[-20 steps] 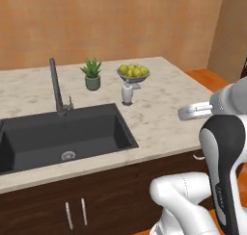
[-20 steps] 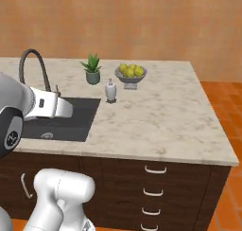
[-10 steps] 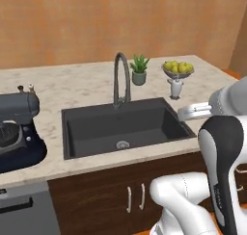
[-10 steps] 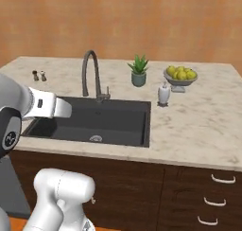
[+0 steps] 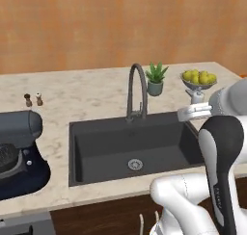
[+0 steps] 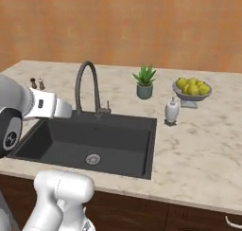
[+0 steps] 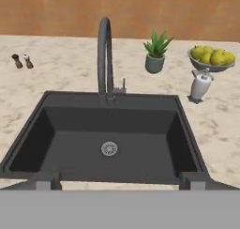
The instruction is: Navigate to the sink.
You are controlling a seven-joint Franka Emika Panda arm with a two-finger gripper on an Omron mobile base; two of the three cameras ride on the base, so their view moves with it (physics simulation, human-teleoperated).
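Tool (image 7: pixel 120 180): fingertips well apart, spread, holding nothing, poised at the near rim. Sink (image 7: pixel 75 150): dead ahead and just below, centred, set in the beige marble counter (image 7: pixel 61 73), long axis running crosswise. Faucet (image 7: pixel 105 59) beyond, at the far rim; base placement judged close to final.

A kitchen: marble counter (image 5: pixel 91 101) with a dark sink (image 7: pixel 110 139), tall faucet (image 7: pixel 105 54), stand mixer (image 5: pixel 17 152) and fruit bowl (image 6: pixel 191 90).

White rounded arm (image 5: pixel 193 205), dark joints
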